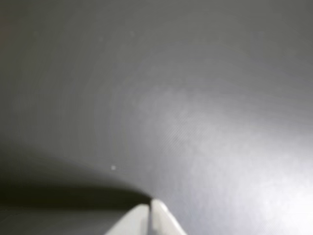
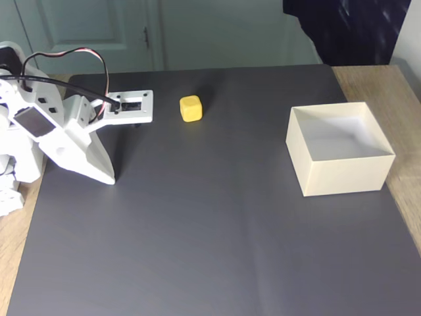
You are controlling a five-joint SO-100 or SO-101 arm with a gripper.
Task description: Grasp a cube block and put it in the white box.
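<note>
Evidently the cube (image 2: 191,108) is small, light and rigid, its rounded edges likely a bit slippery, so opposite flat faces look the best hold. It sits upper centre-left of the fixed view on the dark mat (image 2: 210,224) covering the bench, well apart from the box (image 2: 339,172) at right. The fingers (image 1: 149,208), pressed together and empty, rest tip-down at left, with open mat all round and the box's thin walls to clear
</note>
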